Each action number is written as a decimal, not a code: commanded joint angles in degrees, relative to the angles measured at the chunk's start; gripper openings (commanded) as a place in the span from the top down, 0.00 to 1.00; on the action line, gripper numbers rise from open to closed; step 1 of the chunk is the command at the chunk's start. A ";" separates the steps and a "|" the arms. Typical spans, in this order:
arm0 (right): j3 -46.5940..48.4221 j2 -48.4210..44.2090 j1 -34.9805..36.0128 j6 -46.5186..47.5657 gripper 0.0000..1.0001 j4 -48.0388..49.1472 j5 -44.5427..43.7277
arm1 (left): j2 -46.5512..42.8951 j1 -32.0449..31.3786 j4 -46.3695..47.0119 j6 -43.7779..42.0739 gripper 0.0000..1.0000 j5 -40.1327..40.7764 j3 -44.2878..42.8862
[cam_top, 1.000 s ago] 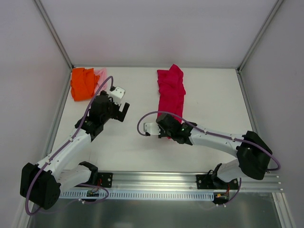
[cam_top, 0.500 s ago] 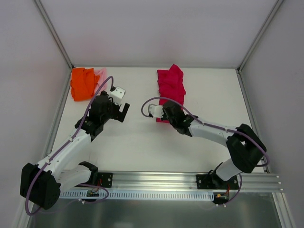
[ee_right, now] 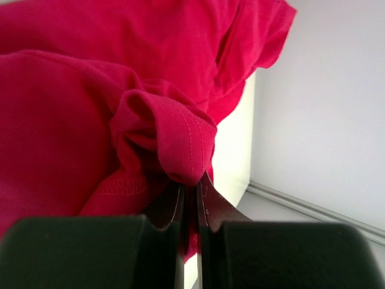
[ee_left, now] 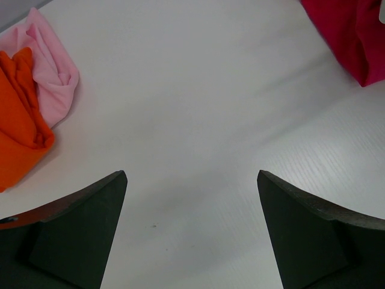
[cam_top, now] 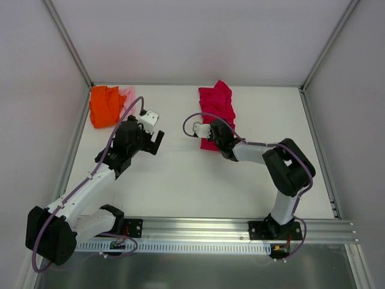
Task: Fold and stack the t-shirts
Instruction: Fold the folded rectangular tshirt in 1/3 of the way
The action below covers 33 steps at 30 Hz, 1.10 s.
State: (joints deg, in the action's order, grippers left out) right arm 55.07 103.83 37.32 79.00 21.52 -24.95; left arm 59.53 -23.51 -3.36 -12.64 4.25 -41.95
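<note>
— While the right gripper (cam_top: 210, 143) sits at the crimson t-shirt (cam_top: 218, 111), which way does that shirt run?

— Its long axis goes from near to far across the table (cam_top: 180, 180), as a narrow, bunched strip right of centre. The far end lies just beside the back wall (cam_top: 198, 42); the near end is under the right gripper.

— Is the gripper holding it?

— Yes. In the right wrist view the fingers (ee_right: 174, 211) are pressed together on a rolled, hemmed fold of crimson t-shirt (ee_right: 90, 120), which bulges up just above the fingertips.

— And the other shirts?

— An orange t-shirt (cam_top: 103, 107) is crumpled in the far left corner, with a pale pink t-shirt (cam_top: 128, 95) touching its right side. Only a small part of the pink one shows.

— What about the left gripper (cam_top: 155, 143)?

— Spread wide with nothing between its fingers, above bare table between the two groups of cloth. Its wrist view has the orange t-shirt (ee_left: 18, 132) and pale pink t-shirt (ee_left: 51, 66) at the left edge, and a corner of crimson (ee_left: 349, 36) at top right.

— Anything blocking the crimson shirt?

— Only the right arm itself, which lies across the table toward its near end.
</note>
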 commanded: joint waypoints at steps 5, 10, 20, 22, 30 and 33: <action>2.94 -0.56 -1.63 4.67 0.99 11.35 0.52 | 0.68 0.66 1.16 -0.54 0.08 -0.47 -1.29; 2.76 1.11 -2.78 7.22 0.99 16.63 2.89 | 0.94 0.66 1.25 -0.80 0.08 0.05 -1.20; 8.12 6.56 -6.30 7.13 0.93 14.79 7.02 | 1.47 0.74 1.33 -1.24 0.08 1.11 -1.20; 8.83 6.56 -6.21 5.39 0.44 12.32 6.67 | 1.56 0.74 1.51 -1.24 0.08 0.94 -1.29; 3.12 1.82 -5.51 8.09 0.00 19.42 6.85 | 2.08 0.83 1.51 -1.24 0.08 0.94 -1.29; -0.04 -1.43 -4.01 10.12 0.00 23.39 5.79 | 2.00 0.83 1.51 -1.24 0.08 0.58 -1.37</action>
State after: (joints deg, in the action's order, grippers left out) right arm 56.82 108.07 31.59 87.13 36.10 -18.79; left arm 61.82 -23.38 -3.31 -13.06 4.73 -41.95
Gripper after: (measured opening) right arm 0.993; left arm 0.918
